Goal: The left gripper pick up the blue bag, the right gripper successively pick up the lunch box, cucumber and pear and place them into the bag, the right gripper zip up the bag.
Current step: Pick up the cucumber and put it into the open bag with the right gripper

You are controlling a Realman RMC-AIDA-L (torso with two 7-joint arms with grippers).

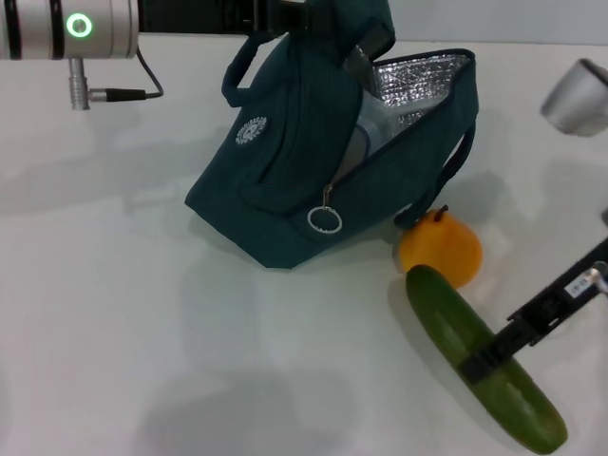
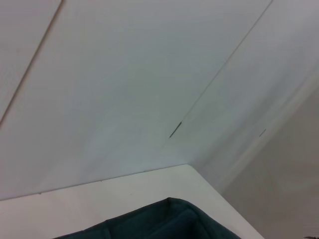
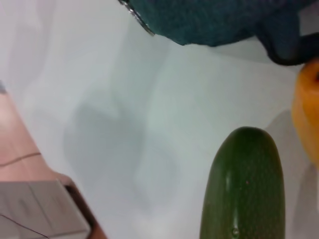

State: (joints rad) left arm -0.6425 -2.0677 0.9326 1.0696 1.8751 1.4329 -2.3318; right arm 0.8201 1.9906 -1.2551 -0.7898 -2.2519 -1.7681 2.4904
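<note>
Blue bag (image 1: 313,161) sits tilted toward the counter's far edge, mouth unzipped and open, silver lining showing; something pale and clear is inside, likely the lunch box (image 1: 366,142), can't confirm. Zipper pull ring (image 1: 324,219) hangs at the bag's near side. Left gripper (image 1: 285,14) is at the bag's top at the far edge, fingers clenched on the bag's top; silver wrist with green ring light (image 1: 80,26) extends along the far edge toward the left.

Pear (image 1: 440,249) lies just beside the bag's near right corner, about touching its handle strap (image 1: 456,161). Cucumber (image 1: 484,370) starts just beside the pear and runs diagonally toward the counter's near right corner.

Right gripper (image 1: 484,359) straddles the cucumber mid-length, fingers either side of it; can't tell whether they're pressing or loose.

Counts: one bag, one pear, one cucumber, two grippers.

Room: white counter (image 1: 142,332) is bare across the whole left and near-centre. The right wrist view shows the counter's edge with a brown floor (image 3: 20,144) beyond.
</note>
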